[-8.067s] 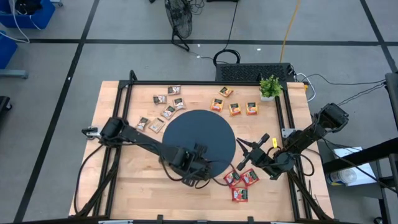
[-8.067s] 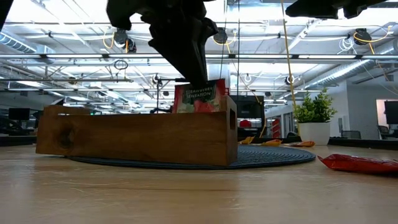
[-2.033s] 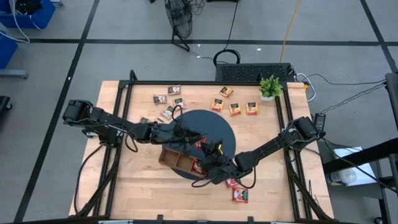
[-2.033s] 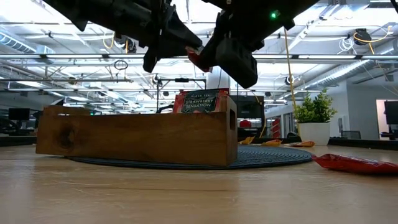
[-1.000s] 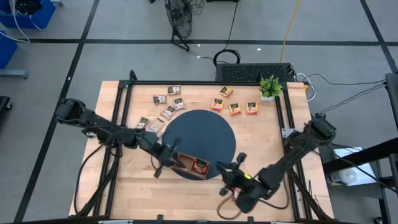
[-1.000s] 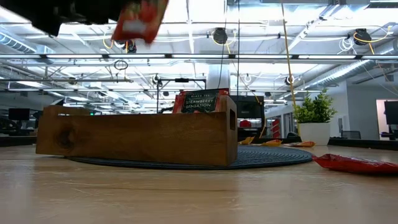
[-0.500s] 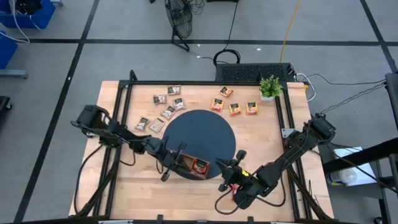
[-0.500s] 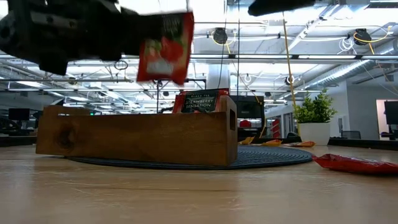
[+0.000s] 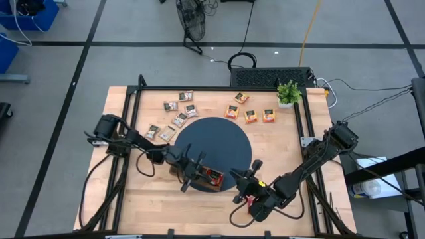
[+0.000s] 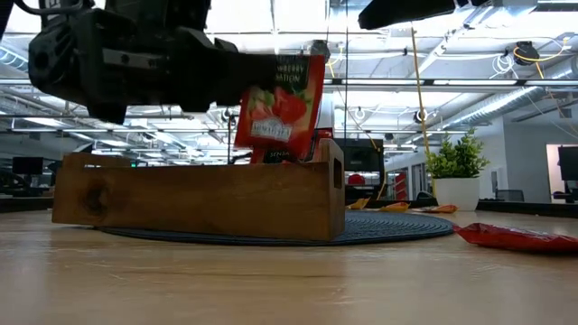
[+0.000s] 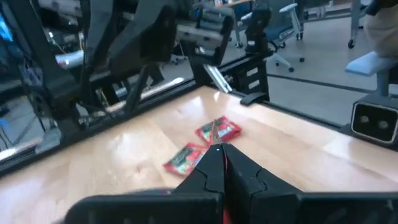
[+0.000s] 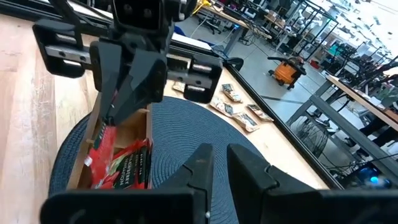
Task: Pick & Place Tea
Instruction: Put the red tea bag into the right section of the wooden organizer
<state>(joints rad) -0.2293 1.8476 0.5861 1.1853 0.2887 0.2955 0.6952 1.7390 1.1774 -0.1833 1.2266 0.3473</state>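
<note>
On the left, the left gripper (image 10: 271, 77) has its jaws pinching a red tea sachet (image 10: 281, 101), hanging upright just above the wooden tray (image 10: 199, 199) on the dark round mat (image 9: 216, 149). Rightward, the right gripper (image 9: 247, 182) hovers over the counter (image 9: 153, 199) near loose red sachets (image 11: 202, 144), jaws nearly pressed together, holding nothing.

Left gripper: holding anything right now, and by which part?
Yes. The left gripper is shut on a red tea sachet, pinched at its top edge, hanging over the wooden tray. The right gripper holds nothing visible.
</note>
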